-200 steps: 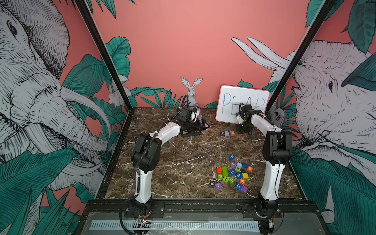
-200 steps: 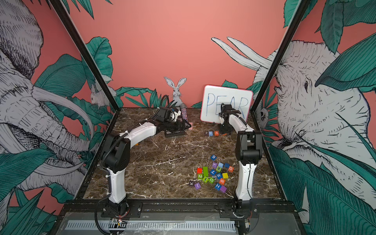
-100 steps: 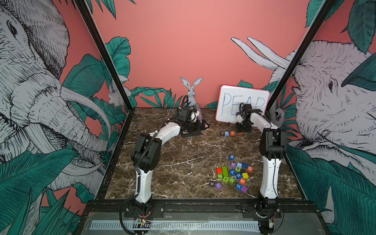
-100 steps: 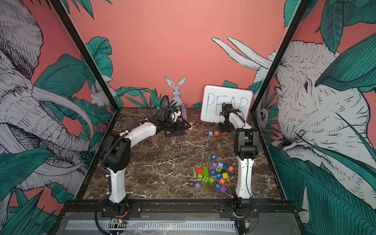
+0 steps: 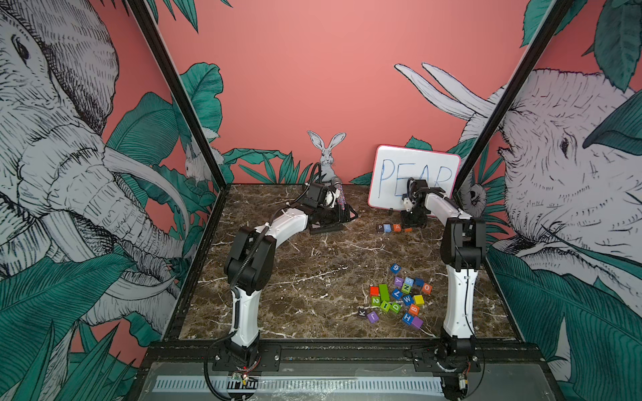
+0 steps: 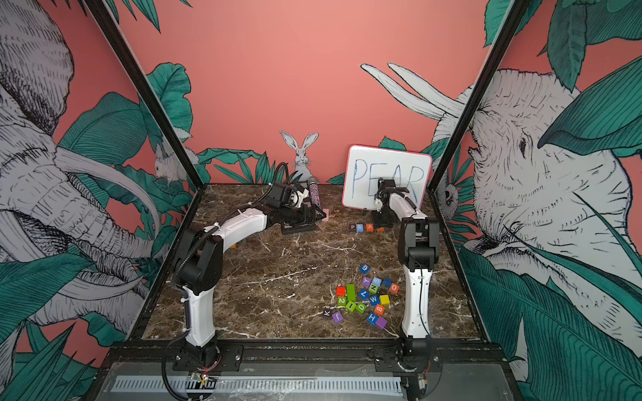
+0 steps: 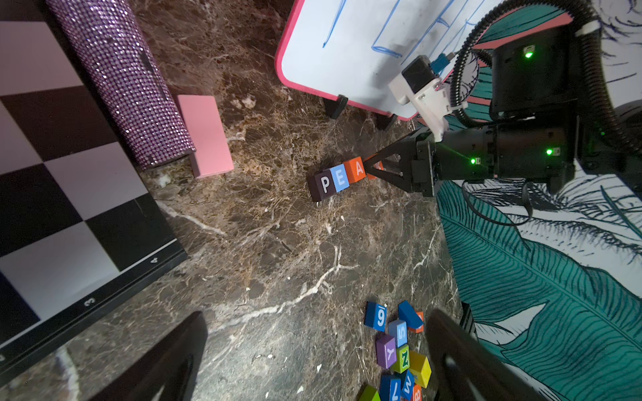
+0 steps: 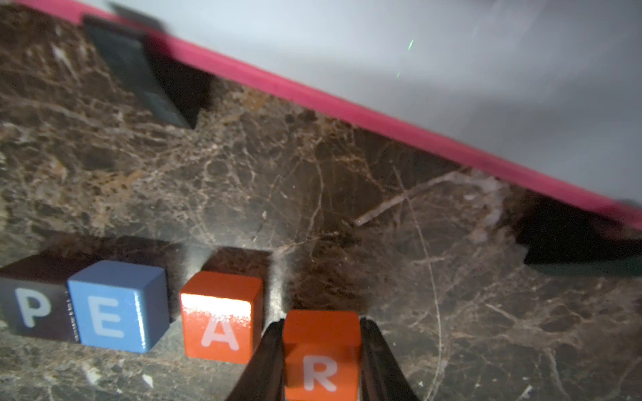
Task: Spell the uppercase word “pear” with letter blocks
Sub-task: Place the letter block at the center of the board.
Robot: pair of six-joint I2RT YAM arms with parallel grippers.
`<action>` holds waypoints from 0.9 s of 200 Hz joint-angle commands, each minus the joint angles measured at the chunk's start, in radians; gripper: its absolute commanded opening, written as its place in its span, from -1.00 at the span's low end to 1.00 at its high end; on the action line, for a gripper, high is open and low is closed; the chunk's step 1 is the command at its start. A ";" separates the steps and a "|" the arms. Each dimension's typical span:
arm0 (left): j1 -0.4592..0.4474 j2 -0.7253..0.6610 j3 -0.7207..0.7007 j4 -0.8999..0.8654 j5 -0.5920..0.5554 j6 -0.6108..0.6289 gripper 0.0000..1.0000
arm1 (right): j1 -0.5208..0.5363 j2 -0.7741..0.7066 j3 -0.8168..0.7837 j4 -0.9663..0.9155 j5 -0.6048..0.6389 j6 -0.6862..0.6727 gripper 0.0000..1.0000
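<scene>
P block [image 7: 324,184], E block [image 7: 340,177], A block [image 7: 357,169] in row; right fingers [image 7: 392,147] clamp orange block [image 7: 379,166] beside.

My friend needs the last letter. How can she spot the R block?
Find the pink-edged whiteboard at the back, then the short row of cubes before it. The R block is the orange cube at the row's end, next to the orange A block; only it is pinched by the right gripper.

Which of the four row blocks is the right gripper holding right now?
The orange R block, pinched by the right gripper at the row's end, beside the orange A block. The A, blue E block and black P block stand free.
</scene>
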 commanded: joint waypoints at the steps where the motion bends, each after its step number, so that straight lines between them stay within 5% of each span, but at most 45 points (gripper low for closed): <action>1: 0.009 -0.030 -0.012 -0.007 0.004 0.016 0.99 | -0.003 0.024 0.023 -0.013 -0.003 0.019 -0.55; 180: 0.013 -0.054 -0.038 -0.008 -0.006 0.013 0.99 | -0.003 0.036 0.018 0.034 0.011 0.068 -0.43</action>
